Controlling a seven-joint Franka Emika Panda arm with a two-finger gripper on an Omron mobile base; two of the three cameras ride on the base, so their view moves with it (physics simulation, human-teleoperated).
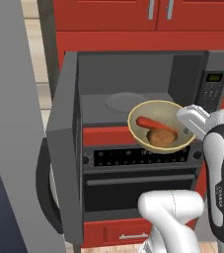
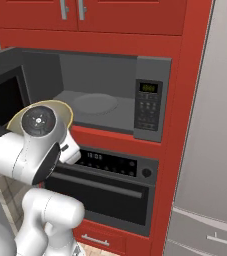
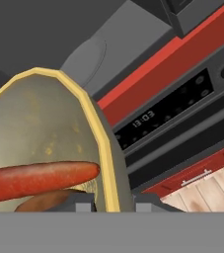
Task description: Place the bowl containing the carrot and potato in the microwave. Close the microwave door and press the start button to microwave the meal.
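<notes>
While clamped, pincer (image 3: 113,200) on bowl (image 3: 44,143) rim.

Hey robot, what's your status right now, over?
Gripper shut on bowl rim. Carrot and potato inside, bowl held just outside the microwave. Microwave door wide open, path clear.
</notes>
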